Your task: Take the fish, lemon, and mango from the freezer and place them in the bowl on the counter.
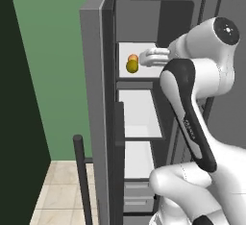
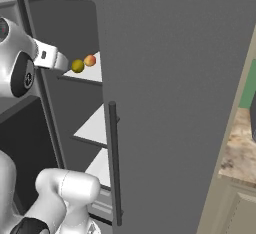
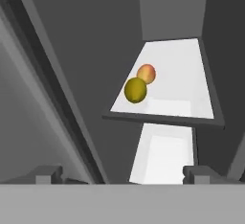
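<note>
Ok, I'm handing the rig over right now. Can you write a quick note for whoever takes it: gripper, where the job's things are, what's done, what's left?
Gripper: open, empty, held up at the open freezer, pointed at its top shelf.
Lemon and mango: on the top white shelf, close together near its front left edge in the hand view, lemon nearer the gripper. Whether they touch can't be told.
Fish and bowl: can't be placed from these pictures. A strip of counter shows at the right of the right base view.
Done: freezer door is open.
Left: pick all three items and put them in the bowl, likely lemon first.
</note>
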Robot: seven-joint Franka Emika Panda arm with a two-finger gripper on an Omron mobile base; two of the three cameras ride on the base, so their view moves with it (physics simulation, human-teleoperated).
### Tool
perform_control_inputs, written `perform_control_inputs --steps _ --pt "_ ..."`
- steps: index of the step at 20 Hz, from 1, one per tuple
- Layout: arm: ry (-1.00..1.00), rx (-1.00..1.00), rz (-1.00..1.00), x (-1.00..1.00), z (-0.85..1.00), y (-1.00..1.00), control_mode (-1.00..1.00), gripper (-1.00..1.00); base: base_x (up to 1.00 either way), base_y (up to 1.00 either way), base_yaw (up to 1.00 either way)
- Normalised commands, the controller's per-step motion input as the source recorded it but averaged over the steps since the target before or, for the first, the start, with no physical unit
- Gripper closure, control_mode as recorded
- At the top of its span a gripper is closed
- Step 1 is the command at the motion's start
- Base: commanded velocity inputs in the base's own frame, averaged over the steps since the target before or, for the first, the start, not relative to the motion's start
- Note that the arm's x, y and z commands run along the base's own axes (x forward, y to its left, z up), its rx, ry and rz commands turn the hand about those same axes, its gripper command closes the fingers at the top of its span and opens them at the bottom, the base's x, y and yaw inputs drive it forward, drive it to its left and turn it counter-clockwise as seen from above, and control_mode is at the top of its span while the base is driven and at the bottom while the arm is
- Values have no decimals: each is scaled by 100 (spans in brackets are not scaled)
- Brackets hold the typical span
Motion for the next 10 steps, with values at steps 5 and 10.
perform_control_inputs --steps 5,10 --pt "1 -7 0 62 -14 16 -100 -100 0 0 0" --pt "4 -4 0 57 -38 11 -100 -100 0 0 0"
